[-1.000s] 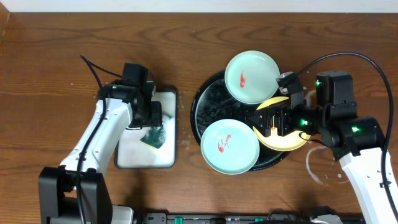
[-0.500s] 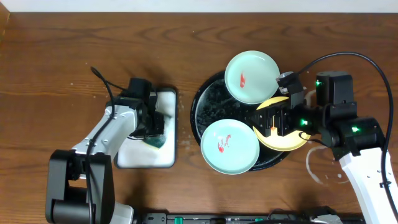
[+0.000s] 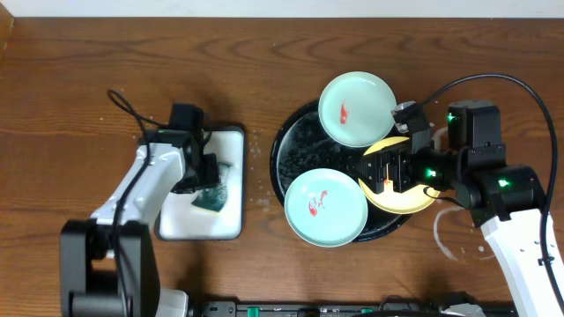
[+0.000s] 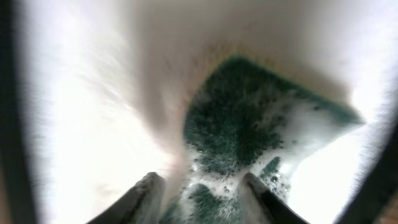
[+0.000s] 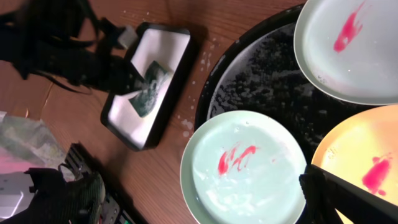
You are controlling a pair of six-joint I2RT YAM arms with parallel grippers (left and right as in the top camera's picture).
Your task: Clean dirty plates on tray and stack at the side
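Observation:
The black tray [image 3: 291,145] holds three plates. One mint-blue plate [image 3: 356,108] lies on its far rim and another [image 3: 325,207] on its near rim, each with a red smear. The yellow plate [image 3: 414,198] lies at the right, also smeared red [image 5: 376,174]. My right gripper [image 3: 374,173] is open and hovers high over the yellow plate's left edge, next to the near mint plate [image 5: 249,171]. My left gripper [image 3: 201,176] is down in the white tray [image 3: 176,231], partly open over the foamy green sponge [image 4: 242,124].
White foam flecks lie on the wood between the white tray and the black tray [image 5: 267,81]. A wet ring [image 3: 449,238] marks the table at the right. A black equipment rail [image 3: 264,308] runs along the front edge.
My left arm has swung left over the sponge, and the white tray has slid a little left and toward the front. The right arm and the plates have not moved.

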